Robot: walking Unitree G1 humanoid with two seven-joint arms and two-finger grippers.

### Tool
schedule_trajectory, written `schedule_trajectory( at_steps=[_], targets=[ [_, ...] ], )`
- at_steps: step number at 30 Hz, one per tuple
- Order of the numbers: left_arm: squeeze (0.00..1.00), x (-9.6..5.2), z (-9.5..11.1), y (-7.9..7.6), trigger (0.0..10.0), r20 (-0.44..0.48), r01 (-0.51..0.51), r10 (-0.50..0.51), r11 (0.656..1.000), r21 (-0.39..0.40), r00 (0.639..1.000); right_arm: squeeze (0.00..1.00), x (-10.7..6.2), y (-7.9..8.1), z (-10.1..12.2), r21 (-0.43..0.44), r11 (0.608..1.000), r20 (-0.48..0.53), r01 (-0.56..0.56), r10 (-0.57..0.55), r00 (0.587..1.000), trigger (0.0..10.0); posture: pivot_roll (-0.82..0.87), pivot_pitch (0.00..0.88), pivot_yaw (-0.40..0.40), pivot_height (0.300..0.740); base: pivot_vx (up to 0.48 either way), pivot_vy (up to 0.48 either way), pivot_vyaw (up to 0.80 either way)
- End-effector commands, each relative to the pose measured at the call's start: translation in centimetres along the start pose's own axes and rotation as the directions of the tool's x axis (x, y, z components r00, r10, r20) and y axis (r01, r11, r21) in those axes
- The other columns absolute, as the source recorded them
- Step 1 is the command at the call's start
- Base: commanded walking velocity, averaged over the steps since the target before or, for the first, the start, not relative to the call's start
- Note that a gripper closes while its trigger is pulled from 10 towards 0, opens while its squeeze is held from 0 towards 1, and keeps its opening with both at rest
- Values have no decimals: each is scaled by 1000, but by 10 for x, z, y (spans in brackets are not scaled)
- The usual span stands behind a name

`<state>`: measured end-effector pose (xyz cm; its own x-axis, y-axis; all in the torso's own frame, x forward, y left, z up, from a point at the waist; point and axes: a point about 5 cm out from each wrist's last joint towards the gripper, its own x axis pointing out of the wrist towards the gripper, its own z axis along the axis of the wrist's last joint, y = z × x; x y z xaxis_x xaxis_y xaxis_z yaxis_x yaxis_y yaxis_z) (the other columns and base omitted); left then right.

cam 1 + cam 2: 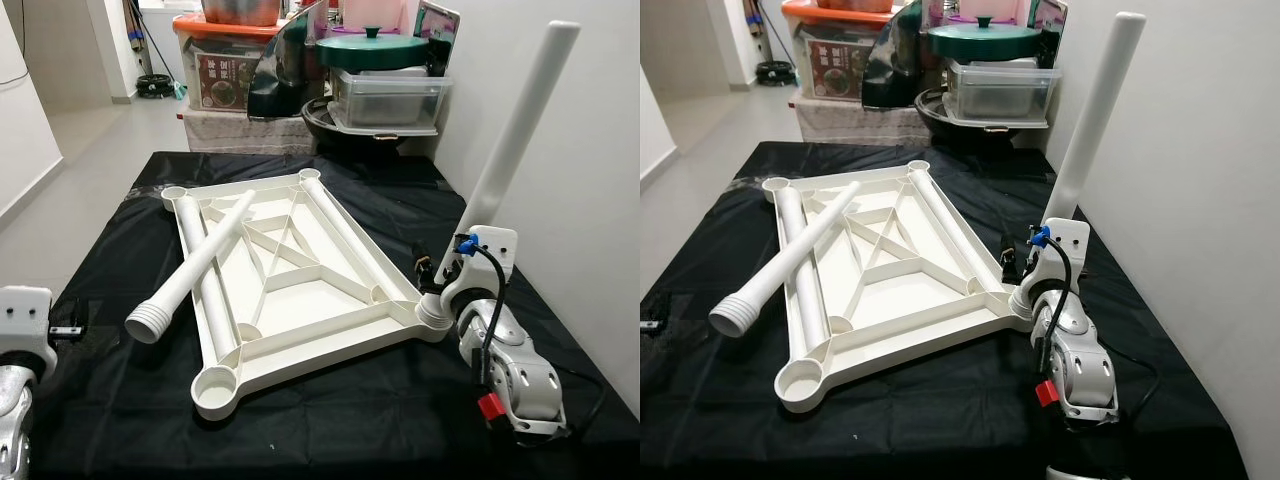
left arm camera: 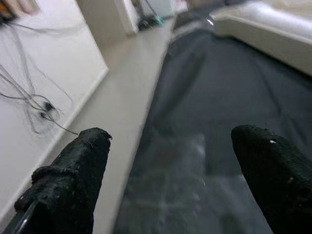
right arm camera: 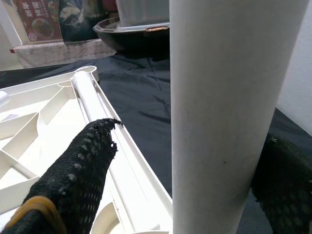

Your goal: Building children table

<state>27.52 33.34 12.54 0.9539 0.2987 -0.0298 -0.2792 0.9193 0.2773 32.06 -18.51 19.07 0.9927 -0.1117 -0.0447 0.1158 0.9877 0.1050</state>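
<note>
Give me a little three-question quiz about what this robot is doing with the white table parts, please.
1. True or false: the tabletop lies underside up on the black cloth.
2. Which gripper is at the standing leg: left or right?
3. Where does the loose leg lie?
A. on the floor
B. across the tabletop
C. in the storage box

Key:
1. True.
2. The right gripper; the left gripper hovers open over the cloth.
3. B.
</note>
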Motion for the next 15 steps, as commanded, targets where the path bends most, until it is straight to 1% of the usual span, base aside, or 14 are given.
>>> schedule_trajectory(
  at_steps=[1,4,5,7,10,12,13,14,15],
  targets=[
    [0,2,-7,-11,10000,-21,45,-45,999,-12,999,0,-1,4,4,2,1000,12,-14,14,1000,10000,48,0,-75,740,0,0,0],
    [0,8,-7,-15,10000,-25,65,-65,998,-10,998,0,-1,4,4,5,1000,12,-9,9,1000,10000,39,0,-68,740,0,0,0],
    [0,8,-7,-15,10000,-25,65,-65,998,-10,998,0,-1,4,4,5,1000,12,-9,9,1000,10000,39,0,-68,740,0,0,0],
    [0,16,-2,-21,10000,-14,90,-90,996,2,996,0,-2,2,4,12,1000,15,3,-3,1000,10000,33,0,-62,740,0,0,0],
    [0,19,0,-23,10000,-11,100,-100,995,7,995,0,-3,1,4,14,1000,15,7,-7,1000,10000,33,0,-62,740,0,0,0],
    [0,24,0,-34,10000,-16,130,-130,992,6,991,0,-3,2,3,18,1000,13,8,-8,1000,10000,26,0,-56,740,0,0,0],
    [0,24,0,-34,10000,-16,130,-130,992,6,991,0,-3,2,3,18,1000,13,8,-8,1000,10000,26,0,-56,740,0,0,0],
    [0,27,0,-43,10000,-16,156,-156,988,1,988,0,-3,2,3,20,1000,14,8,-8,1000,10000,23,0,-55,740,0,0,0],
    [0,27,0,-43,10000,-16,156,-156,988,1,988,0,-3,2,3,20,1000,14,8,-8,1000,10000,23,0,-55,740,0,0,0]
  ],
)
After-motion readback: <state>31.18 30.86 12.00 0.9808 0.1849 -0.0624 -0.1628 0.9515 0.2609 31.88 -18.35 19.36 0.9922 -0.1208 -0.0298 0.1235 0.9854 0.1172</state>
